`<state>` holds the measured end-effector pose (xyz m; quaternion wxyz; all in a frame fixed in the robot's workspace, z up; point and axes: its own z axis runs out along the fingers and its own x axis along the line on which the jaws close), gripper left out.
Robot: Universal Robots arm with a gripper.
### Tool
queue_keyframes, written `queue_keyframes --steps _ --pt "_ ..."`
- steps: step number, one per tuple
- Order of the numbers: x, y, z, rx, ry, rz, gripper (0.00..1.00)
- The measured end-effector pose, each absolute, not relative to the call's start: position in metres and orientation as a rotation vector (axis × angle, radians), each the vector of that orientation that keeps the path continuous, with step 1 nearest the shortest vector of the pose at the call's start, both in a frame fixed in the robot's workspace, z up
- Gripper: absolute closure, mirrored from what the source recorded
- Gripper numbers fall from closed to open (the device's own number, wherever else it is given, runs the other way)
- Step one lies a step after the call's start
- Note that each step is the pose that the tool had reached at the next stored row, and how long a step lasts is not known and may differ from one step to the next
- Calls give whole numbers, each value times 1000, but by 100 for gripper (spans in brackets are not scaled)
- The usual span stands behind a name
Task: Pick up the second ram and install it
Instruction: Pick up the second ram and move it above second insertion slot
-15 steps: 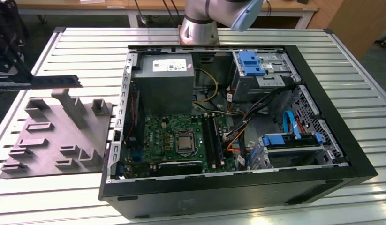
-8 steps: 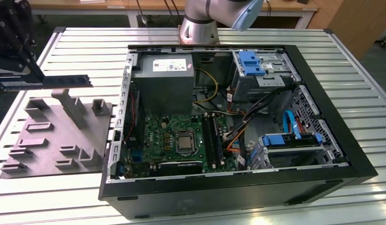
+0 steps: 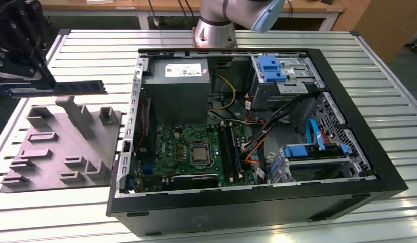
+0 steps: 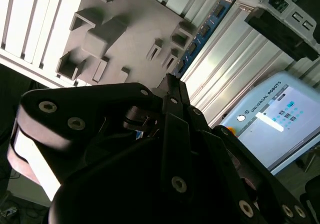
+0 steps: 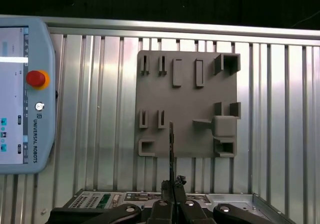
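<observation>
Blue-green second ram (image 3: pixel 76 87) hangs clamped in the hand (image 5: pixel 172 186) above the grey fixture (image 3: pixel 52 152); I judge keeping it level and square matters most

The exterior view looks down slantwise from high on the computer case (image 3: pixel 262 207) and the grey plate (image 3: pixel 66 149); the first wrist view looks straight down past the gripper (image 5: pixel 171 184) on the grey plate (image 5: pixel 187 108); the second wrist view looks obliquely from close behind the gripper (image 4: pixel 172 83); both wrist views share the grey plate (image 4: pixel 135 28) and the pendant (image 5: pixel 20 93) (image 4: pixel 270 129).
</observation>
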<state>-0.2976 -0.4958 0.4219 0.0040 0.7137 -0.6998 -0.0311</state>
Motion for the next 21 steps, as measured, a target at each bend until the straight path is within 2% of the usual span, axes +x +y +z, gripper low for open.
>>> queue_keyframes --steps 21 --pt "-241 -496 422 2236 -2192 -99 88"
